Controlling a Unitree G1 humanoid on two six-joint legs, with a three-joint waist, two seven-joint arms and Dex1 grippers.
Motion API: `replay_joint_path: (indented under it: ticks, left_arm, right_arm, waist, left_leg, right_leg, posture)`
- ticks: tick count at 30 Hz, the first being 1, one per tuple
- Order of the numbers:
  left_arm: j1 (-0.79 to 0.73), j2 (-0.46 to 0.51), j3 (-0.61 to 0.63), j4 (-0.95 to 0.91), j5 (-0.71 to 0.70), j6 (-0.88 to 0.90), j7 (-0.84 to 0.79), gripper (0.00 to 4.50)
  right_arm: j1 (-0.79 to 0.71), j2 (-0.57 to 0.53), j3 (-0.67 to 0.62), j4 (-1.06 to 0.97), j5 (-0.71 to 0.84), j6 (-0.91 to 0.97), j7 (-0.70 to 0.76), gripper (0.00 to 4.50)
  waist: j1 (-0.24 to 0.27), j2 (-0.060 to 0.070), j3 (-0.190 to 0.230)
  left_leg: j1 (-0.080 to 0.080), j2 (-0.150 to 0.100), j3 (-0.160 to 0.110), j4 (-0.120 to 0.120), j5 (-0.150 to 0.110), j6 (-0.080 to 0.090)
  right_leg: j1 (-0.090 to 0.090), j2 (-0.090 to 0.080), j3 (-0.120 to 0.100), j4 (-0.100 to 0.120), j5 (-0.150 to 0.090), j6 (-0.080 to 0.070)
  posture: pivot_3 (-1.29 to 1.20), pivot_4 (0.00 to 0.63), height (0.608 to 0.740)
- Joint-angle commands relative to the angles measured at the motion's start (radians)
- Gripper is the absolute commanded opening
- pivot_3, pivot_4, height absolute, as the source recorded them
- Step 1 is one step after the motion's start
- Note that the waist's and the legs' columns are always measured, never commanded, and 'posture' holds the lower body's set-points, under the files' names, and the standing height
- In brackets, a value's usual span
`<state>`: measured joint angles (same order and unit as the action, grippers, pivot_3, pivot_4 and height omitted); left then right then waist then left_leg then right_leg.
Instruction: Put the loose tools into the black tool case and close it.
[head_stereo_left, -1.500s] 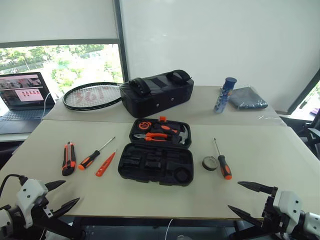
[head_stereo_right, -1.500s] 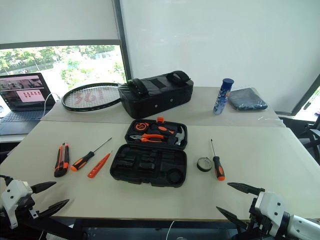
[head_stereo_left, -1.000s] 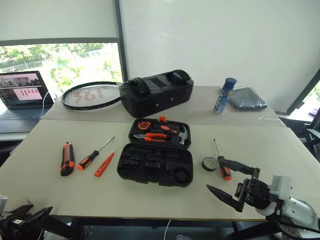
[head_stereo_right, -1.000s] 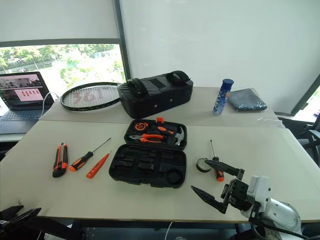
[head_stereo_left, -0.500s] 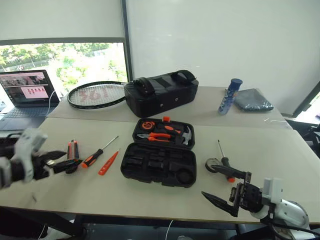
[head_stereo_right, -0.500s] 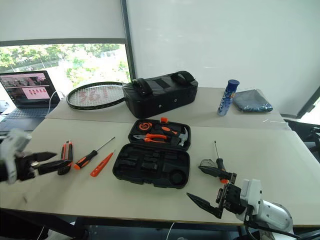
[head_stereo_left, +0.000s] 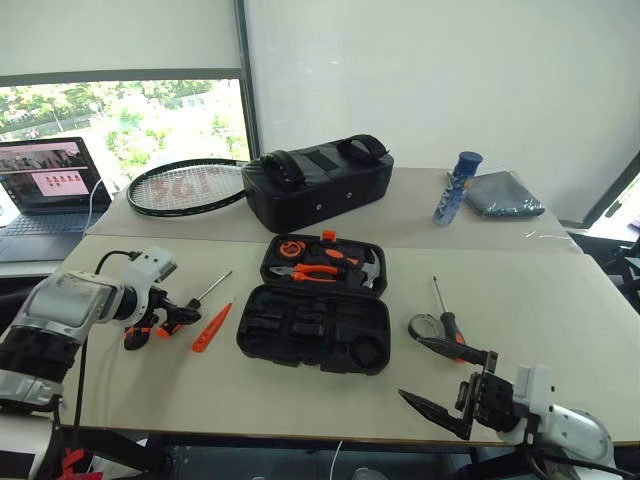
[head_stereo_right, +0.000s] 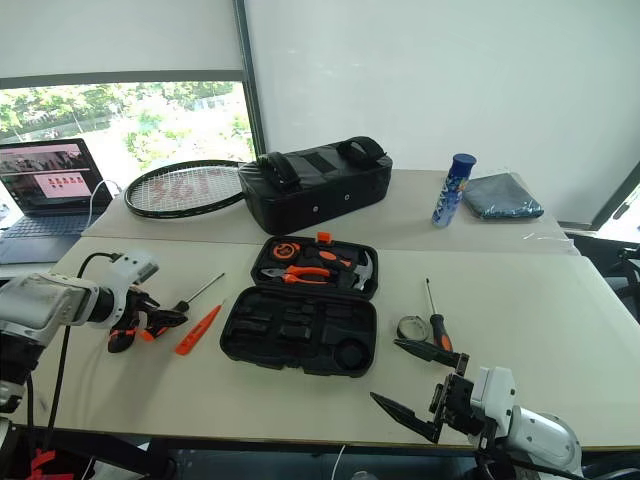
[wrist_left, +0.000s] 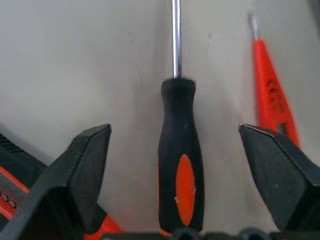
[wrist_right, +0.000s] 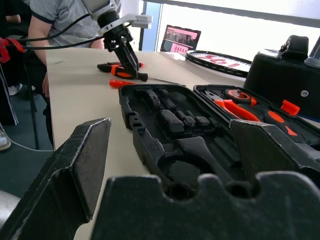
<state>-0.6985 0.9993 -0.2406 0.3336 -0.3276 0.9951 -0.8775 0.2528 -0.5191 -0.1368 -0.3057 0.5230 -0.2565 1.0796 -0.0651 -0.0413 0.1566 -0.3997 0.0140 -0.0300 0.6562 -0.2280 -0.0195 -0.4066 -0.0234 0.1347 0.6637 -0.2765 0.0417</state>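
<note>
The black tool case (head_stereo_left: 262, 345) lies open mid-table, with pliers and a hammer in its lid and empty slots in its base. Left of it lie the utility knife (head_stereo_left: 132, 336), an orange-and-black screwdriver (wrist_left: 181, 165) and the orange tester screwdriver (head_stereo_left: 210, 328). My left gripper (head_stereo_left: 168, 322) points down over that screwdriver's handle, open, one finger on each side and neither touching it. Right of the case lie the black tape roll (head_stereo_left: 421, 326) and a second screwdriver (head_stereo_left: 448, 322). My right gripper (head_stereo_left: 442, 375) hovers open and empty at the front right, facing the case (wrist_right: 165, 117).
At the back are a racket (head_stereo_left: 185, 187), a black fabric bag (head_stereo_left: 318, 185), a laptop (head_stereo_left: 45, 180), a blue bottle (head_stereo_left: 455, 187) and a grey cloth (head_stereo_left: 505, 195). A person (wrist_right: 65, 20) stands beyond the table's left side.
My left arm has swung in from the left and come down over the left screwdriver, its fingers narrowing a little. The right gripper has moved in toward the tape roll, then held still.
</note>
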Motion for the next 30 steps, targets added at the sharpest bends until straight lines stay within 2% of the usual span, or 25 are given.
replay_joint_path:
  ticks: [1,6,7,10,15,17,20,23,26,30]
  left_arm:
    - [-0.043,-0.022,-0.01,0.048,0.051,-0.036,-0.037,2.95]
    - [-0.059,-0.049,0.026,0.099,0.082,-0.082,-0.041,1.02]
    - [-0.067,-0.049,0.046,0.114,0.083,-0.099,-0.035,0.81]
    - [-0.093,-0.059,0.138,0.137,0.042,-0.162,-0.051,0.83]
    - [-0.069,-0.102,0.303,0.038,-0.078,-0.499,-0.242,0.83]
    - [-0.061,-0.128,0.336,-0.005,-0.119,-0.584,-0.329,0.83]
    - [-0.064,-0.142,0.252,-0.071,-0.078,-0.673,-0.444,0.83]
    - [-0.1,-0.175,0.125,-0.06,0.058,-0.818,-0.481,0.83]
    - [-0.197,-0.269,-0.009,0.054,0.244,-1.001,-0.426,0.83]
    - [-0.294,-0.361,-0.109,0.232,0.391,-1.186,-0.386,0.83]
  right_arm:
    - [0.023,-0.001,-0.03,-0.045,0.001,-0.041,-0.012,4.5]
    - [0.042,-0.005,-0.031,-0.058,-0.007,-0.049,-0.026,4.5]
    - [0.046,-0.007,-0.034,-0.061,-0.008,-0.048,-0.03,4.5]
    - [0.057,-0.015,-0.045,-0.071,-0.007,-0.042,-0.036,4.5]
    - [0.078,-0.03,-0.085,-0.095,0.012,-0.022,-0.058,4.5]
    - [0.085,-0.036,-0.099,-0.103,0.019,-0.015,-0.067,4.5]
    - [0.1,-0.047,-0.124,-0.109,0.023,-0.01,-0.075,4.5]
    - [0.111,-0.049,-0.136,-0.112,0.023,-0.011,-0.082,4.5]
    - [0.134,-0.043,-0.144,-0.122,0.022,-0.019,-0.091,4.5]
    - [0.162,-0.025,-0.166,-0.146,0.059,0.009,-0.134,4.5]
  waist:
    - [0.003,0.0,0.0]
    - [0.01,0.0,0.0]
    - [0.011,0.0,0.0]
    - [0.014,0.0,0.0]
    - [0.025,0.0,0.0]
    - [0.031,0.0,0.0]
    - [0.035,0.0,0.0]
    - [0.036,0.0,0.0]
    - [0.048,0.0,0.0]
    - [0.047,0.0,0.0]
  left_leg:
    - [0.0,0.0,-0.001,0.001,0.0,0.0]
    - [0.0,0.0,-0.002,0.004,0.0,0.0]
    - [0.0,0.0,-0.003,0.004,0.0,0.0]
    - [-0.001,0.0,-0.004,0.004,0.0,0.0]
    - [-0.005,0.0,-0.008,0.005,0.0,0.0]
    - [-0.005,0.0,-0.009,0.005,0.0,0.0]
    - [-0.005,-0.001,-0.009,0.005,0.0,0.0]
    - [-0.004,-0.002,-0.009,0.005,0.0,0.0]
    - [-0.004,-0.002,-0.009,0.007,0.0,0.0]
    - [-0.005,-0.003,-0.009,0.009,0.0,0.0]
  right_leg:
    - [0.001,0.0,-0.001,0.0,0.0,0.0]
    - [0.003,0.0,-0.003,0.001,-0.001,0.002]
    - [0.003,0.0,-0.004,0.001,-0.001,0.002]
    - [0.002,0.0,-0.005,0.001,-0.001,0.002]
    - [0.001,-0.002,-0.01,0.0,0.0,-0.001]
    - [0.001,-0.004,-0.011,0.0,0.0,-0.001]
    - [0.003,-0.005,-0.011,-0.001,0.0,-0.001]
    - [0.004,-0.004,-0.011,0.0,0.0,-0.001]
    - [0.005,-0.003,-0.011,0.0,0.0,-0.001]
    - [0.005,-0.003,-0.011,-0.001,0.001,0.0]
  posture:
    - [0.0,0.15,0.74]
    - [0.0,0.15,0.74]
    - [0.0,0.15,0.74]
    - [0.0,0.15,0.74]
    - [0.0,0.15,0.74]
    - [0.0,0.15,0.74]
    - [0.0,0.15,0.74]
    - [0.0,0.15,0.74]
    - [0.0,0.15,0.74]
    - [0.0,0.15,0.74]
